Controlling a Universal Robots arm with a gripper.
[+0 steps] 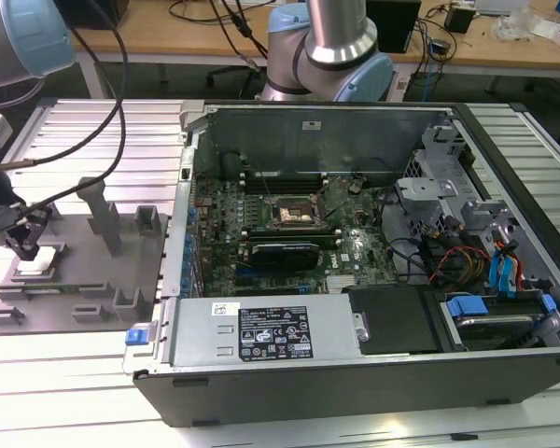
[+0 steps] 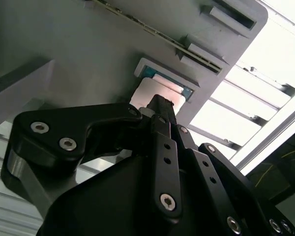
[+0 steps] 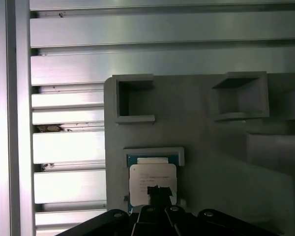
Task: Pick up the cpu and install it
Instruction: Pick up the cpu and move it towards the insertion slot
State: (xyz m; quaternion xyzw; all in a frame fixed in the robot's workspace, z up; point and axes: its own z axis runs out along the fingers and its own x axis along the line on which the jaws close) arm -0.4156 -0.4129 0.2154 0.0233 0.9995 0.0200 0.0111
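Note:
The cpu (image 1: 39, 264), a small square chip with a pale metal top, lies in a shallow recess of the grey plastic plate (image 1: 75, 280) at the exterior view's left. Both wrist views show it: cpu (image 3: 152, 177) and cpu (image 2: 155, 91). My gripper (image 1: 25, 250) hangs right over the chip, with its dark fingertips drawn together at the chip's edge, seen as gripper (image 3: 157, 191) and gripper (image 2: 160, 102). Whether the tips touch the chip is unclear. The dark metal-framed socket (image 1: 292, 213) sits on the green motherboard (image 1: 261, 238) inside the open computer case.
The grey plate carries upright pegs (image 1: 101, 215) and small box-shaped pockets (image 3: 132, 98). It lies on a ribbed aluminium table (image 3: 69, 147). The case (image 1: 355, 364) holds a power supply, cables and drive bays on the exterior view's right. Cables hang above the plate.

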